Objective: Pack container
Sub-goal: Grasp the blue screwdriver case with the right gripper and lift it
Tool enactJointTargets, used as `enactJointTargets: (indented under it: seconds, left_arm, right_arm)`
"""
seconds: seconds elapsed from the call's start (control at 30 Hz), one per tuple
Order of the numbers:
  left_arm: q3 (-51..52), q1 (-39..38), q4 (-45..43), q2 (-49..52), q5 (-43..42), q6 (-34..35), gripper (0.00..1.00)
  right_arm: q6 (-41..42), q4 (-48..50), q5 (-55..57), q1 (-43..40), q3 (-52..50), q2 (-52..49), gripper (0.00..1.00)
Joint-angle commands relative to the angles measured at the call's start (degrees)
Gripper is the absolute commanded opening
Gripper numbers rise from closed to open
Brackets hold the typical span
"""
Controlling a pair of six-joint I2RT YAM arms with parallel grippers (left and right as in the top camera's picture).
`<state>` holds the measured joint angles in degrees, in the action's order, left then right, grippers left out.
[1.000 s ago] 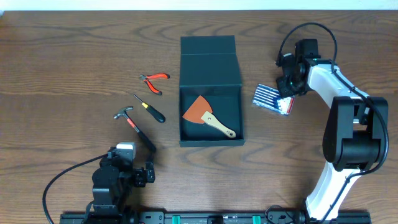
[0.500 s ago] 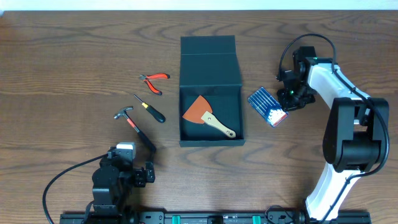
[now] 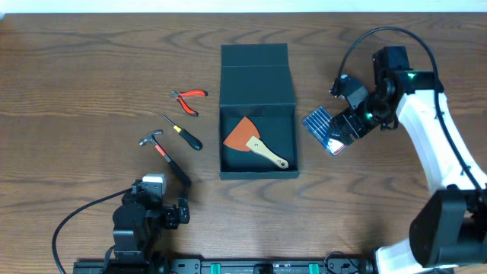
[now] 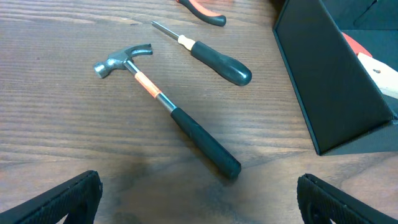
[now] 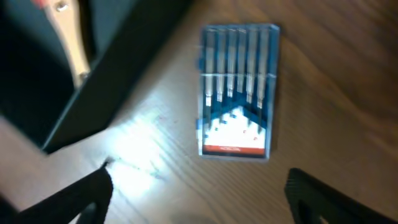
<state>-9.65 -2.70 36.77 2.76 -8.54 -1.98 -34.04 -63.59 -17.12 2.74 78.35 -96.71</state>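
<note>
The container point(image 3: 257, 106), a black box with its flap lid folded back, stands open at the table's middle. An orange-bladed scraper point(image 3: 255, 142) lies inside it. To its right, a blue-and-white packet point(image 3: 318, 120) lies flat on the wood. My right gripper point(image 3: 342, 131) hovers over the packet's near end, open and holding nothing. In the right wrist view the packet point(image 5: 238, 90) lies ahead of my right gripper point(image 5: 205, 199), with the container's wall point(image 5: 124, 62) to the left. My left gripper point(image 4: 199, 199) is open near the front edge, just short of the hammer point(image 4: 166, 109).
Left of the container lie red-handled pliers point(image 3: 189, 97), a black-handled screwdriver point(image 3: 183, 132) and the hammer point(image 3: 163, 154). The left wrist view shows the screwdriver point(image 4: 208, 53) beyond the hammer and the container's corner point(image 4: 329, 81) at right.
My right gripper has turned the packet on the table beside the container, then risen and opened. The left arm has not moved.
</note>
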Motion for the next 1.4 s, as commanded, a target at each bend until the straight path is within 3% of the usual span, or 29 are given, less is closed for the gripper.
enactJointTargets:
  seconds: [0.0,0.6,1.17,1.37]
  left_arm:
    - [0.55,-0.11,-0.17,-0.35,0.66,-0.79,0.98]
    - [0.55,-0.11,-0.17,-0.35,0.66,-0.81,0.99]
    - [0.55,-0.11,-0.17,-0.35,0.66,-0.79,0.98]
    - [0.55,-0.11,-0.17,-0.35,0.66,-0.79,0.99]
  right_arm:
    - [-5.03,-0.48,-1.95,0.42,0.13,-1.18,0.91]
    - [-8.33,4.79,9.03,5.57,0.13,-11.54,0.91]
    - [-1.51,10.27,11.78,6.12,0.13,-16.17,0.91]
    - [1.53,11.85,12.66,6.14,0.13,-17.97,0.96]
